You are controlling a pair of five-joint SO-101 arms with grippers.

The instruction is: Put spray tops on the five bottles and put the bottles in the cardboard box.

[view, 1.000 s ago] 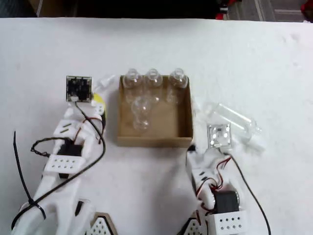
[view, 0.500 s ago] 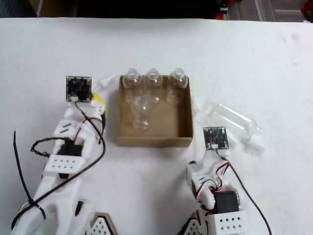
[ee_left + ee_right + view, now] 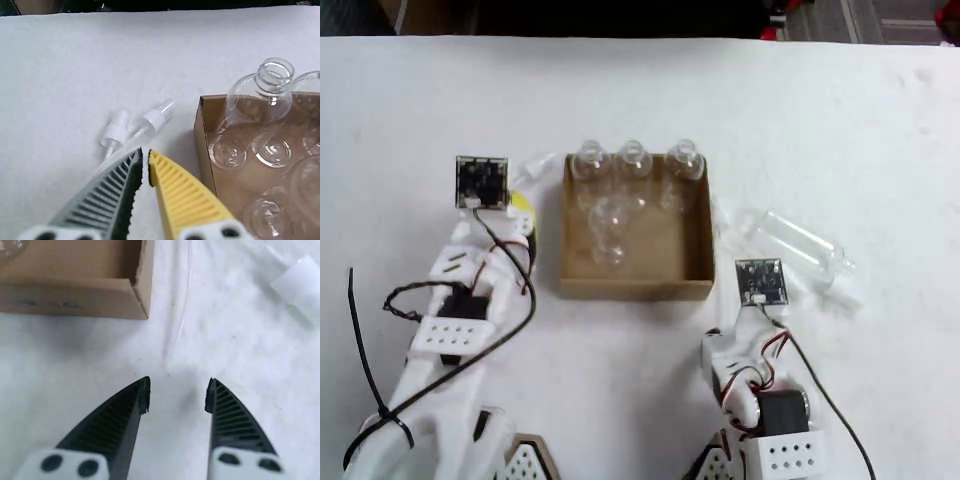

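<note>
Lying on its side on the bench [image 3: 720,100], the one loose bottle [image 3: 798,243] sits to the right of the cardboard box [image 3: 635,290], apart from its right wall. The bottle's long axis runs on a slant, from a point near that wall out toward the right and toward the arms. I cannot tell which end is the neck. The right tool [image 3: 177,387] is the nearer one by a clear margin. It hangs over bare bench just off the box's near right corner, with the bottle ahead of it and off to its right, so the body lies askew to the line the jaws point along. Its jaws stand wide apart with nothing between them. A grasp from there probably calls for a swing to the right and a wrist turn, so the jaws close across the bottle and not along it. A white plastic piece [image 3: 300,282] lies ahead and to the right of that tool; what it is I cannot settle. The left tool [image 3: 145,155], on the far side of the box, is drawn in to a sliver of a gap and holds nothing. Two spray tops [image 3: 155,119] lie on the bench just ahead of its tips, beside the box's left wall. The other bottles [image 3: 630,160] stand inside the box, and the nearest to the left tool has a bare open neck.
</note>
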